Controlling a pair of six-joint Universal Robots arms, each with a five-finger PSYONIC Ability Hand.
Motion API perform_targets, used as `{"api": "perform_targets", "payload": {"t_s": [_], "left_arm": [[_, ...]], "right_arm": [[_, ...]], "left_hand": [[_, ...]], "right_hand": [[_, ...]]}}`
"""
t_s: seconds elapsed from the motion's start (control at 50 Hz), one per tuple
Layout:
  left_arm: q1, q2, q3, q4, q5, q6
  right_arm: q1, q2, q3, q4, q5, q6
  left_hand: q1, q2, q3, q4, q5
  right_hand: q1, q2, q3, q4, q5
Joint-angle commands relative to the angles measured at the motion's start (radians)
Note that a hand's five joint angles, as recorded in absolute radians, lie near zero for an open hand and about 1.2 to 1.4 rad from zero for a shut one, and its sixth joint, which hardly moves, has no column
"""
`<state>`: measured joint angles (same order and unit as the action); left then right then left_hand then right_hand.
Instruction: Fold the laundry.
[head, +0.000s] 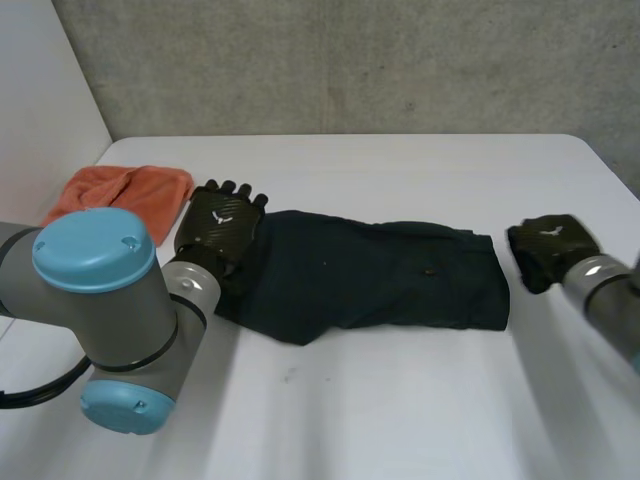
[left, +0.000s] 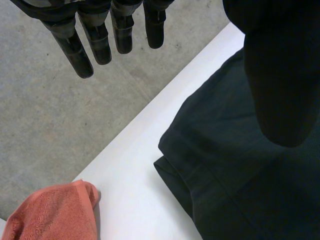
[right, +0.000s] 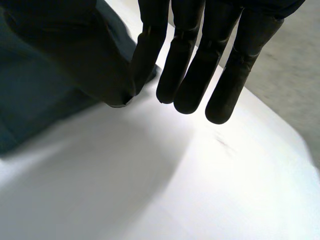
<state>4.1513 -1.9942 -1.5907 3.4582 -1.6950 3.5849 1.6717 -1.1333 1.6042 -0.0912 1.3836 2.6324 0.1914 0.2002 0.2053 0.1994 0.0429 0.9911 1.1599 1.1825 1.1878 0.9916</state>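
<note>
A dark garment (head: 370, 280), folded into a long strip, lies across the middle of the white table (head: 400, 410). My left hand (head: 222, 222) is over the garment's left end, open with straight fingers (left: 100, 42); its thumb (left: 280, 80) hangs above the dark garment (left: 235, 175). My right hand (head: 548, 245) sits just off the strip's right end, low over the table. There the thumb (right: 100, 65) is closed against the first finger (right: 147, 55), and the other fingers lie alongside. The dark garment (right: 30, 105) lies behind the thumb, and I see no cloth caught between thumb and finger.
An orange towel (head: 125, 190) lies bunched at the table's far left, next to my left hand; the orange towel (left: 55, 212) is apart from the garment. The table's far edge (left: 150, 107) runs close beyond the left fingertips. A grey wall stands behind.
</note>
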Motion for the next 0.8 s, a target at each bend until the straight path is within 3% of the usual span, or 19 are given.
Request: {"api": "perform_targets", "payload": {"t_s": [0.02, 0.18, 0.2, 0.22, 0.24, 0.4, 0.8], "left_arm": [[0.000, 0.012, -0.002, -0.001, 0.000, 0.000], [0.000, 0.014, -0.005, -0.001, -0.002, 0.000], [0.000, 0.014, -0.005, -0.001, -0.002, 0.000], [0.000, 0.017, -0.011, -0.001, 0.000, 0.000], [0.000, 0.018, -0.012, -0.001, 0.000, 0.000], [0.001, 0.021, -0.014, -0.001, 0.000, 0.000], [0.006, 0.017, -0.012, 0.001, 0.002, 0.000]], "right_arm": [[-0.099, -0.028, -0.023, 0.047, 0.005, -0.181], [0.049, -0.028, -0.090, 0.051, 0.008, -0.078], [0.059, -0.028, -0.092, 0.051, 0.008, -0.062], [0.080, -0.029, -0.092, 0.053, 0.008, -0.023], [0.091, -0.028, -0.092, 0.054, 0.008, -0.003], [0.129, -0.007, -0.055, 0.082, -0.001, 0.149], [0.128, 0.133, -0.053, -0.002, 0.011, 0.149]], "left_hand": [[-0.016, -0.025, -0.030, -0.024, -0.042], [-0.016, -0.025, -0.030, -0.024, -0.042], [-0.016, -0.025, -0.030, -0.024, -0.042], [-0.016, -0.025, -0.030, -0.024, -0.042], [-0.016, -0.025, -0.030, -0.024, -0.042], [-0.016, -0.025, -0.030, -0.024, -0.042], [-0.016, -0.025, -0.030, -0.024, -0.042]], "right_hand": [[0.405, 0.236, 0.214, 0.208, 0.230], [0.405, 0.236, 0.214, 0.208, 0.230], [0.159, -0.010, -0.032, -0.038, -0.016], [-0.300, -0.468, -0.491, -0.496, -0.475], [-0.342, -0.511, -0.533, -0.539, -0.517], [-0.354, -0.523, -0.546, -0.551, -0.529], [-0.348, -0.517, -0.540, -0.545, -0.523]]}}
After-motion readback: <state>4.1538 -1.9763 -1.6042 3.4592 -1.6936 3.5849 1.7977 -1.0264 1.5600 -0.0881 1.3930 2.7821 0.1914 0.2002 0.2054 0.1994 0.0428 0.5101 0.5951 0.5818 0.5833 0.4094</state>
